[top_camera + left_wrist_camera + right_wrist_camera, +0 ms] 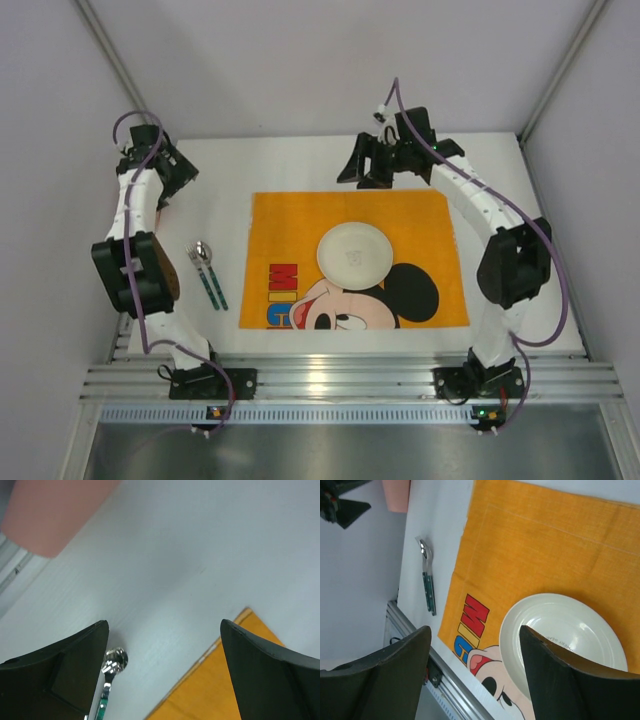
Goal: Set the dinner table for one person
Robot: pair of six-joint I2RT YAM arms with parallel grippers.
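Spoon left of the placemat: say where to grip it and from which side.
Take the spoon by its green handle, from straight above, closing across its narrow width. It lies flat on the dinner table, so nothing slides underneath.

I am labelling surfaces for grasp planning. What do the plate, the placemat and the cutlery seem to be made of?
Plate: glossy cream ceramic or melamine; soft highlights.
Placemat: matte orange cloth, probably; visible weave and stitch line.
Cutlery: polished metal heads, glinting; dark green handles, probably plastic.

Open strip of dinner table (232,235) between placemat (420,215) and cutlery (208,275); plate (353,254) mid-placemat.
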